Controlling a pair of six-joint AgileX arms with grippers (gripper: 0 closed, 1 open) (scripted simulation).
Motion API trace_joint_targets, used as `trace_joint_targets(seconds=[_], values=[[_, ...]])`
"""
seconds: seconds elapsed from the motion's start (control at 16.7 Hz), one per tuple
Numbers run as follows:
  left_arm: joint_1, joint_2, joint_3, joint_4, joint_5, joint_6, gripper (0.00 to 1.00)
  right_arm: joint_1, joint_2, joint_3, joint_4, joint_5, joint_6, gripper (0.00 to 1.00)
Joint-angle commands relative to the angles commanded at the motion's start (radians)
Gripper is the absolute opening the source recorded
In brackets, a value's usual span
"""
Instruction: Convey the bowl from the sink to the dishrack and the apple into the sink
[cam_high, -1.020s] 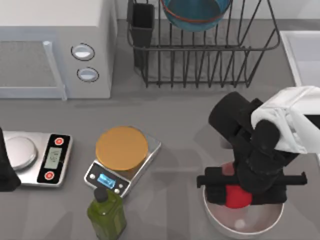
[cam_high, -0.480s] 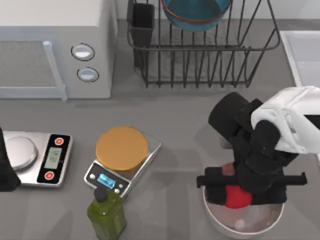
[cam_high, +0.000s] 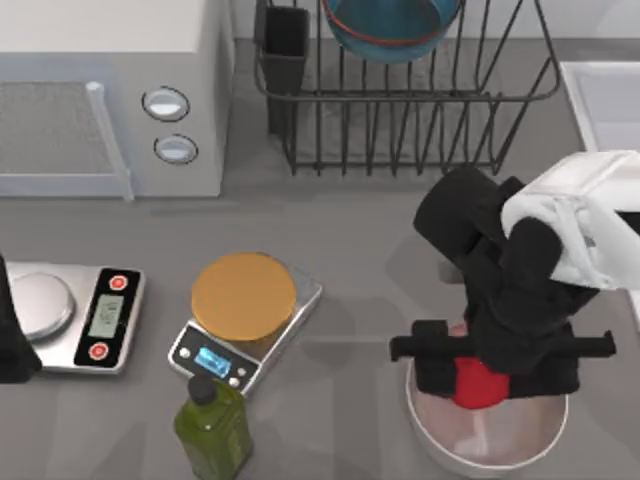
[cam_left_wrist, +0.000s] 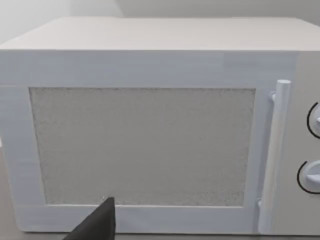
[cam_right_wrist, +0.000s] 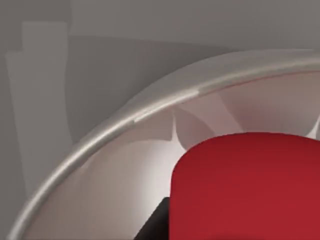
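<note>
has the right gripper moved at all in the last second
Yes, slightly. In the top view the right gripper has shifted a little away from the near edge, still over the white bowl, which stays put; the apple sits between its fingers.

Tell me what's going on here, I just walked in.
The right arm is reaching down into the white bowl at the front right of the table, its claw around the red apple there. The teal bowl already sits in the black dishrack at the back, so that half looks done. The apple has yet to go to the sink at the right edge. The left arm is parked at the table's left edge, facing the microwave.
</note>
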Motion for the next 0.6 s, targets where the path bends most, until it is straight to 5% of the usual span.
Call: trace_joint_targets(seconds=[0.6], values=[[0.0, 0.0, 0.0, 0.0, 0.0, 0.0, 1.0, -0.004, -0.107, 0.216, -0.333, 0.001, -0.007, 0.0]])
